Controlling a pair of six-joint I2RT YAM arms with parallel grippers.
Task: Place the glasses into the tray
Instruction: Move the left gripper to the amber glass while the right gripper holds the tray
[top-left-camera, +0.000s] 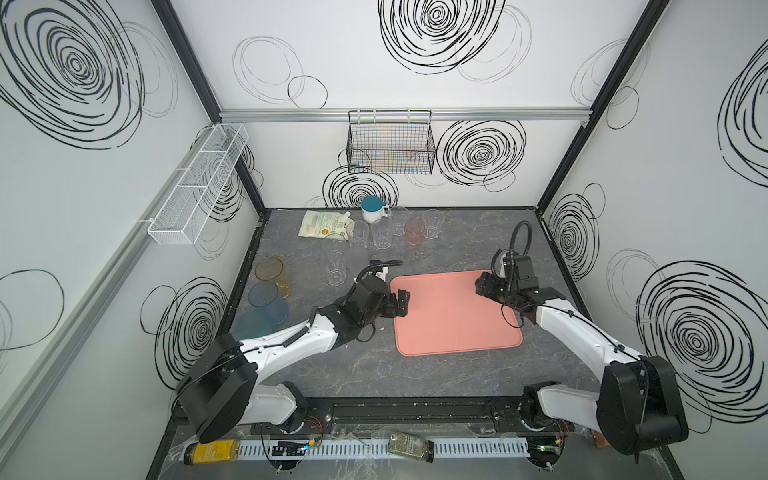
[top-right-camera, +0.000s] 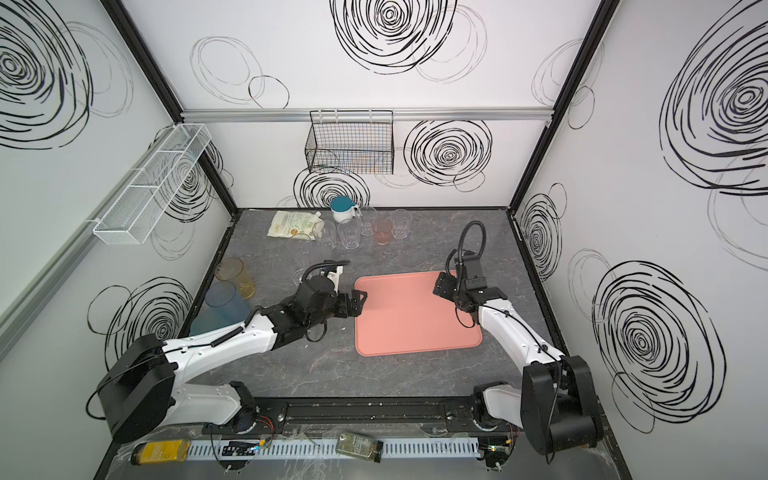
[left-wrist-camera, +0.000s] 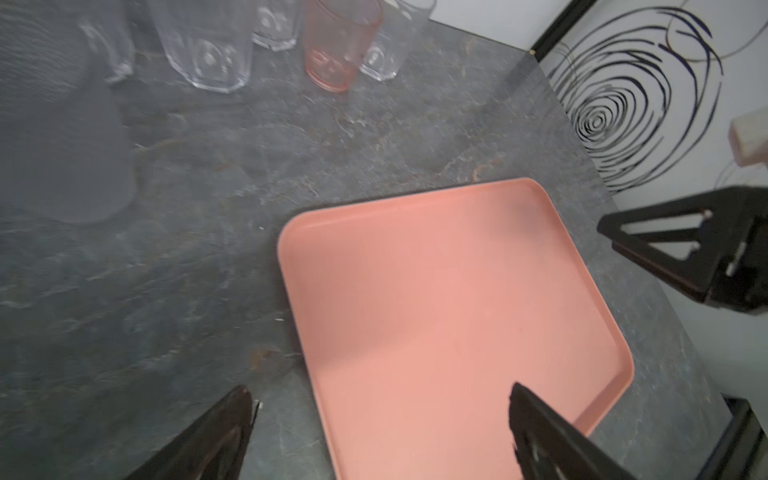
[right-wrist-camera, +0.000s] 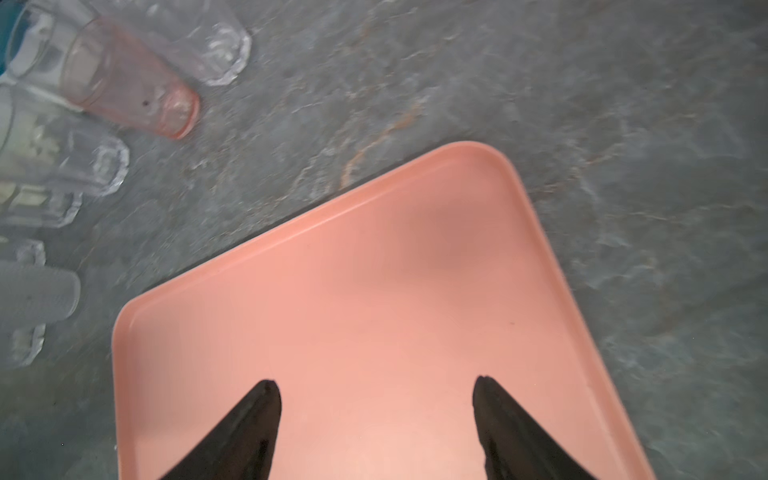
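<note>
Plainly, left gripper (top-left-camera: 400, 303) and right gripper (top-left-camera: 482, 285) both hang wide-jawed, holding nothing, over opposite edges of the tray (top-left-camera: 457, 328), with the glasses (top-left-camera: 382, 235) grouped beyond it, and only the top views catch the tinted tumblers (top-left-camera: 266, 297) far left.

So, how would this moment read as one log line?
tray: empty | glasses: on table | left gripper: open | right gripper: open

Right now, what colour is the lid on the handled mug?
Teal lid on a white mug; clearest in a top view.
</note>
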